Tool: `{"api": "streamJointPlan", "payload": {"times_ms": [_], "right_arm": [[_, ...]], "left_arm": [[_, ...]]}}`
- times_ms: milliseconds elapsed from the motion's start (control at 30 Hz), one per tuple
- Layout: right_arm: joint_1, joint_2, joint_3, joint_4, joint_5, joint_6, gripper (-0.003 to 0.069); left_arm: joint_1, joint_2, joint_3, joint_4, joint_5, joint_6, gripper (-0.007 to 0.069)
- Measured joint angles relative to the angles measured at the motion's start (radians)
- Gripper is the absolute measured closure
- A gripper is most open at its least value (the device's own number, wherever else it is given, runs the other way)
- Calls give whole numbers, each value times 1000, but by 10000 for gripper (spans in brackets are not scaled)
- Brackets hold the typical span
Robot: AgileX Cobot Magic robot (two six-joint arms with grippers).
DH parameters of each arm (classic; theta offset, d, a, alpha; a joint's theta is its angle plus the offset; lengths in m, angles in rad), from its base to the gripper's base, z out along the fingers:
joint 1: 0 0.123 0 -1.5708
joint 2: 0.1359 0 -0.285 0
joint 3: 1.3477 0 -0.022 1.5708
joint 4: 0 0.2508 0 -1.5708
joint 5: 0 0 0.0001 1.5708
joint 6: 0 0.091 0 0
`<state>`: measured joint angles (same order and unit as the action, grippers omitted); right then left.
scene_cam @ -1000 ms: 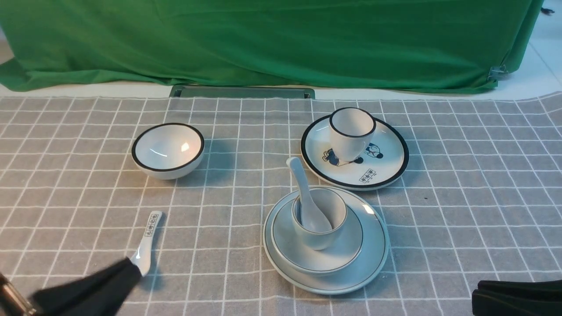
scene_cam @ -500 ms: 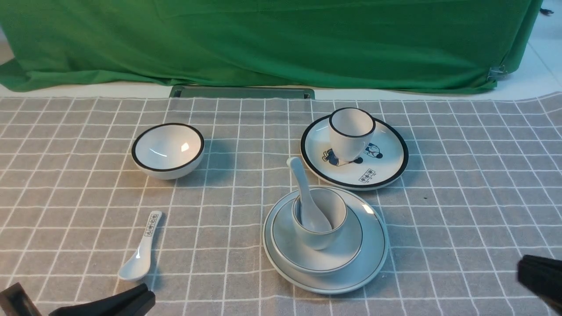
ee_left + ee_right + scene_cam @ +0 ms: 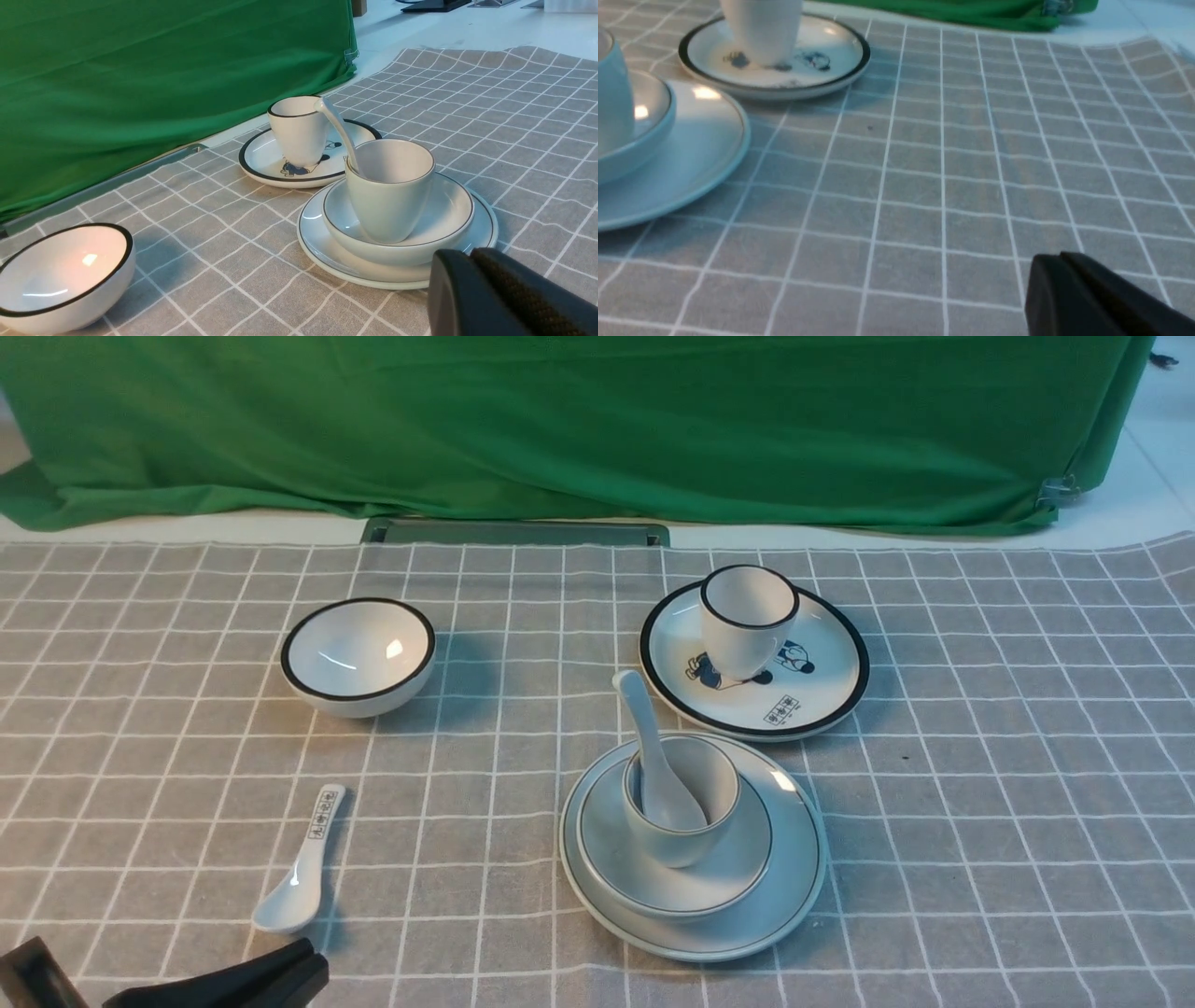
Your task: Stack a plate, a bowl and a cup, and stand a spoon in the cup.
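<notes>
Two plates (image 3: 794, 887) (image 3: 822, 695), two bowls (image 3: 747, 859) (image 3: 358, 658), two cups (image 3: 681, 840) (image 3: 747, 616), two spoons (image 3: 644, 737) (image 3: 299, 887).

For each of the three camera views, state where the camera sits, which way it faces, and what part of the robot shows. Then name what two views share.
Front view: between the arms, looking forward over the table at the stacked plate, bowl, cup and spoon; the shut left gripper shows.
Left wrist view: low, facing the stack's cup; left gripper tip shows.
Right wrist view: low over the tablecloth; shut right gripper shows.
Shared: both wrist views show the cartoon plate.
</notes>
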<state>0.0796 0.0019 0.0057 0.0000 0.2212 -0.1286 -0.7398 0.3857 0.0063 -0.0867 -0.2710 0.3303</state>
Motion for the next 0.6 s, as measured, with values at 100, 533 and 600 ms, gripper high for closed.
{"api": "streamJointPlan", "payload": {"times_ms": [100, 533, 600], "right_arm": [[0, 0, 0, 0, 12, 0, 642], [0, 0, 0, 0, 15, 0, 638], [0, 0, 0, 0, 15, 0, 636]], "left_arm": [[0, 0, 0, 0, 0, 0, 613], [0, 0, 0, 0, 0, 2, 612], [0, 0, 0, 0, 0, 2, 612]]}}
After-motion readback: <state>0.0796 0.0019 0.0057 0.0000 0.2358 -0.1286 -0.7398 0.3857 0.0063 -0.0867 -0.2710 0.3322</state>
